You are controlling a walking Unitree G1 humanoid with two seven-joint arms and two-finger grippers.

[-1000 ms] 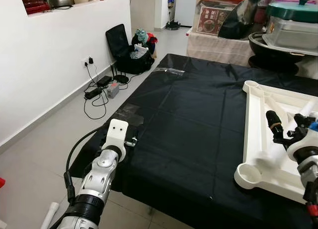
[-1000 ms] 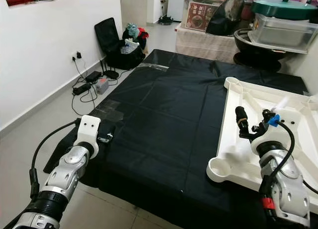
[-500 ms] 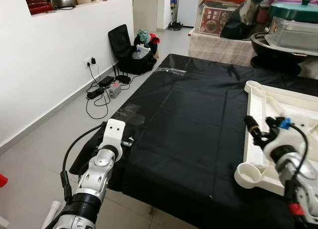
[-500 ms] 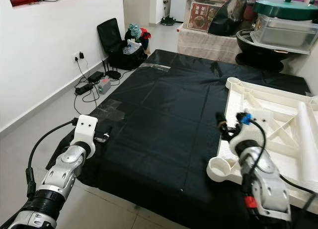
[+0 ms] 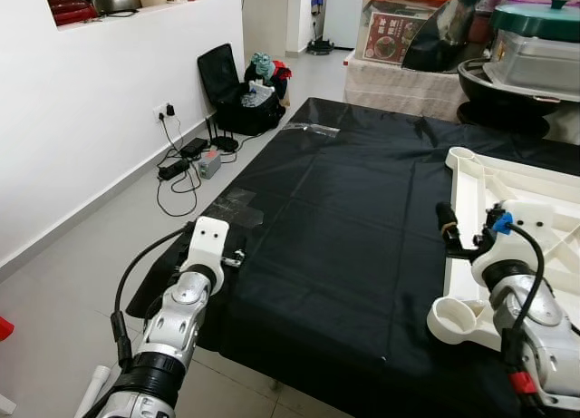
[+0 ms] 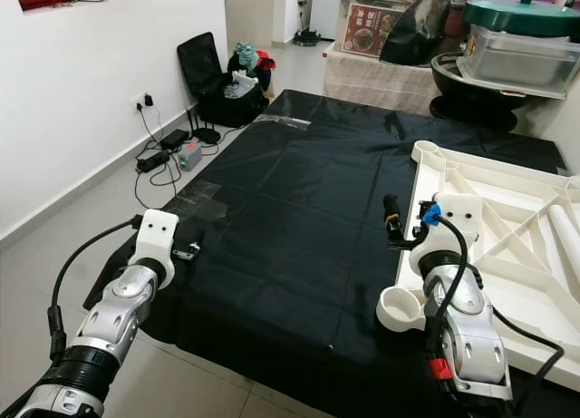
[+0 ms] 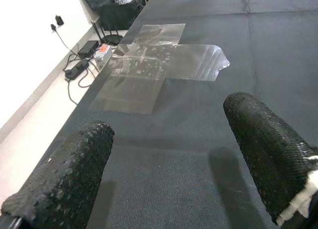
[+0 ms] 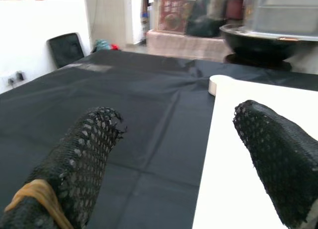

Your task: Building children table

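In the left eye view, the white children table top (image 5: 535, 187) is seen lying upside down, ribs upward, on the far right part of a black sheet (image 5: 344, 209) spread on a larger table, with a round leg socket (image 5: 453, 318) at its near corner. The right claw (image 5: 447, 229) is held at the table top's left edge, well above the sheet, its silver forearm reaching forward from the lower right with the wrist bent upward. The left claw (image 5: 237, 255) is held well apart from the table top, over the sheet's near left edge, its arm stretched forward and low. In the right eye view, the same layout is shown; a white table leg (image 6: 564, 220) is seen lying in the upturned top, and a power strip with cables (image 6: 168, 146) lies by the wall. In the left wrist view, the left claw's black fingers (image 7: 263, 134) are spread apart with nothing between them, over clear tape (image 7: 159, 65) stuck on the sheet. In the right wrist view, the right claw's fingers (image 8: 84, 154) are likewise spread and empty, one over the sheet and the other over the white table top.
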